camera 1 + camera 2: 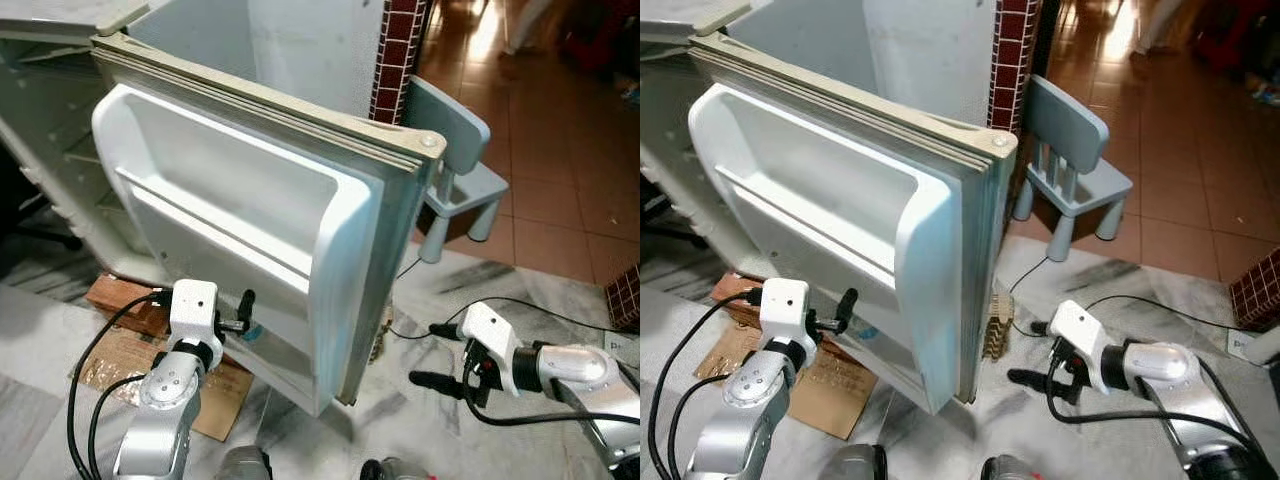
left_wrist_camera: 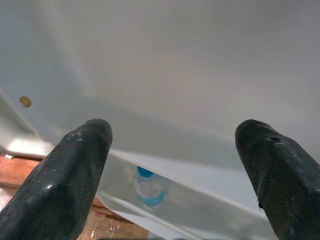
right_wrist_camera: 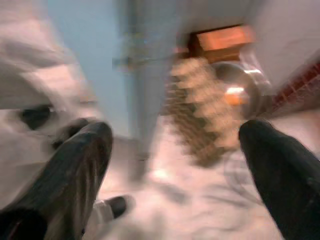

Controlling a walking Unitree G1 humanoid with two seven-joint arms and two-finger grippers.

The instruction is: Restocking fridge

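The fridge door (image 1: 250,210) stands open toward me, its white inner liner and shelves facing me. My left gripper (image 1: 243,314) is open and close to the lower door shelf (image 2: 165,165), fingers apart and holding nothing. A small bottle with a blue cap (image 2: 149,186) stands in that lower shelf, seen through the clear rail. My right gripper (image 1: 433,354) is open and hangs low over the marble floor, to the right of the door's outer edge. The right wrist view is blurred; it shows the door's edge (image 3: 142,100).
A grey-blue child's chair (image 1: 460,150) stands behind the door, beside a red brick column (image 1: 395,60). Flat cardboard (image 1: 120,355) and a wooden block (image 1: 120,295) lie on the floor under the door. A black cable (image 1: 520,305) runs across the marble floor at right.
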